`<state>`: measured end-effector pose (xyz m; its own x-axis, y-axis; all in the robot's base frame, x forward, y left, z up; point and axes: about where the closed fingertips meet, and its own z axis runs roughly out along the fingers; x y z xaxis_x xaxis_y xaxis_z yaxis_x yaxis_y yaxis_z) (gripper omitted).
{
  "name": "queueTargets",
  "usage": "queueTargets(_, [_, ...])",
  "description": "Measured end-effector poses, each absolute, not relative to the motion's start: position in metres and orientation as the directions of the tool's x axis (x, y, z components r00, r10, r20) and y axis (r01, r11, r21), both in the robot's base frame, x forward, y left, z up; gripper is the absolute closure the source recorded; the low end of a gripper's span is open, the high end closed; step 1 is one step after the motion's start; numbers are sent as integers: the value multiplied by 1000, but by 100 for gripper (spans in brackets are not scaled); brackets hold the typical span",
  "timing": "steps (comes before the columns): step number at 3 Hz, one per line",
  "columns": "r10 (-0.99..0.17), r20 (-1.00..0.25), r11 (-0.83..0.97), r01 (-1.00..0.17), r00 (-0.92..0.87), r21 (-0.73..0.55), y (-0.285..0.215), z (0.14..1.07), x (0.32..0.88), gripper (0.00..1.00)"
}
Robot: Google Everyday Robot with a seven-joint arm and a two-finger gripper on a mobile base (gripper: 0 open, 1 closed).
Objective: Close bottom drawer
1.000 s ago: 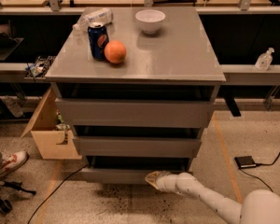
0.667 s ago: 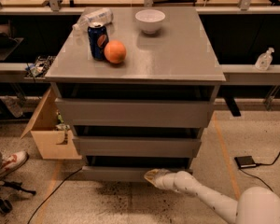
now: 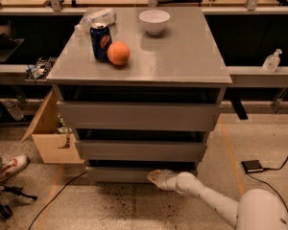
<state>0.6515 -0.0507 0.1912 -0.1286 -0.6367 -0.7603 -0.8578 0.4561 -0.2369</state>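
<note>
The grey cabinet point(image 3: 139, 71) has three stacked grey drawers. The bottom drawer point(image 3: 117, 174) is the lowest one, with a plain flat front low near the floor; its front stands about in line with the drawers above. My gripper point(image 3: 155, 177) is at the end of the white arm that reaches in from the lower right. Its tip rests against the bottom drawer's front, right of the middle. The drawer's inside is hidden.
On the cabinet top stand a blue can point(image 3: 101, 42), an orange point(image 3: 118, 53), a white bowl point(image 3: 154, 21) and a lying plastic bottle point(image 3: 96, 19). An open cardboard box point(image 3: 50, 133) sits left. A black device with cable point(image 3: 253, 166) lies right. A shoe point(image 3: 9, 166) is at left.
My gripper has moved slightly left and inward along the bottom drawer's front; the drawer front has gone a little further under the cabinet.
</note>
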Motion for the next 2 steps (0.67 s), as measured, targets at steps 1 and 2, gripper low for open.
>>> queueTargets(1, [-636, -763, 454, -856, -117, -247, -49, 191, 661, 100])
queueTargets(2, [-635, -765, 451, -857, -111, -250, -47, 191, 664, 100])
